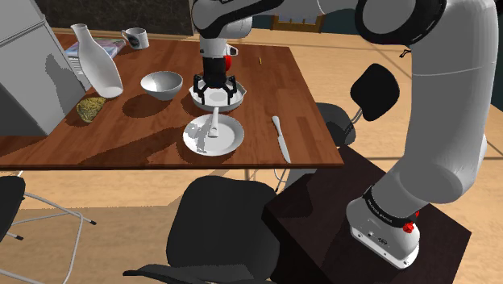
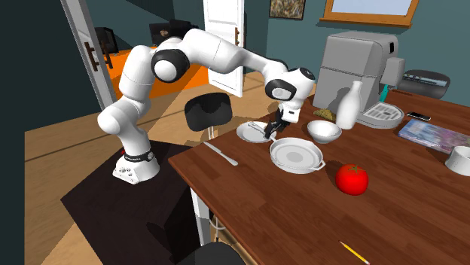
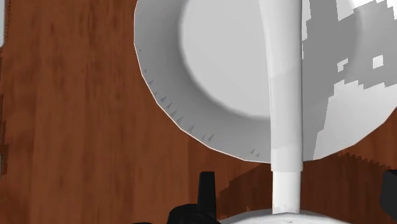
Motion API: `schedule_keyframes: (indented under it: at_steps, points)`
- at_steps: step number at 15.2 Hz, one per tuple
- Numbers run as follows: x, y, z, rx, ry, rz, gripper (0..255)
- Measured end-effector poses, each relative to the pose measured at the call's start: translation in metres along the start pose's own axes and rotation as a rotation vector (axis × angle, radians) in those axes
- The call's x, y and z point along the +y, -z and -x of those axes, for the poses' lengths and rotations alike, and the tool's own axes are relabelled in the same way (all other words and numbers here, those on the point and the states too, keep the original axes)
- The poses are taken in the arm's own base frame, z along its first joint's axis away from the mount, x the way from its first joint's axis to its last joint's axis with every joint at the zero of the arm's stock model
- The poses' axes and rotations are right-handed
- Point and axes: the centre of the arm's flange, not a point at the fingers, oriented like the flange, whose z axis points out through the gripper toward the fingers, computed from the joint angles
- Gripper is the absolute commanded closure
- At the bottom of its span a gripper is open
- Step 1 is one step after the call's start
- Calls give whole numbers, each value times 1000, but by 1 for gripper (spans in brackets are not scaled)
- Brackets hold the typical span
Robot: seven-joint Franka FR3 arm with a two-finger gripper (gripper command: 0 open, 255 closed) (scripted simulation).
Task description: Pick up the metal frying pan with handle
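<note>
The frying pan (image 1: 218,100) (image 2: 297,156) is a pale grey round pan on the brown wooden table (image 1: 298,89). Its long handle (image 3: 284,95) (image 1: 214,121) reaches over a white plate (image 1: 226,137) (image 2: 247,132) (image 3: 216,57). My black gripper (image 1: 216,85) (image 2: 279,129) (image 3: 296,194) hangs open just above the point where the handle meets the pan's rim. In the wrist view the handle runs between the two fingers, which stand well apart and touch nothing; the left fingertip (image 3: 205,188) is to one side and the other sits at the picture's edge.
A white bowl (image 1: 161,83) (image 2: 324,131) stands beside the pan, and a white bottle (image 1: 97,60) (image 2: 348,105) stands beyond the bowl. A knife (image 1: 280,137) (image 2: 221,153) lies near the table edge. A tomato (image 2: 352,179), a mug (image 1: 135,36) and black chairs (image 1: 226,226) are also around.
</note>
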Motion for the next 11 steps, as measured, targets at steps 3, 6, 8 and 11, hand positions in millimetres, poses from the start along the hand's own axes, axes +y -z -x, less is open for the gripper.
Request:
schedule_keyframes:
  at_steps: [3, 6, 8, 11]
  points:
    - [-2, -16, -6, -3, -4, 0, 0]
    - [-1, -31, -11, -3, -4, 0, 0]
    - [-2, -32, -12, -2, -4, -1, 255]
    - [-2, -33, -12, -3, -4, -1, 255]
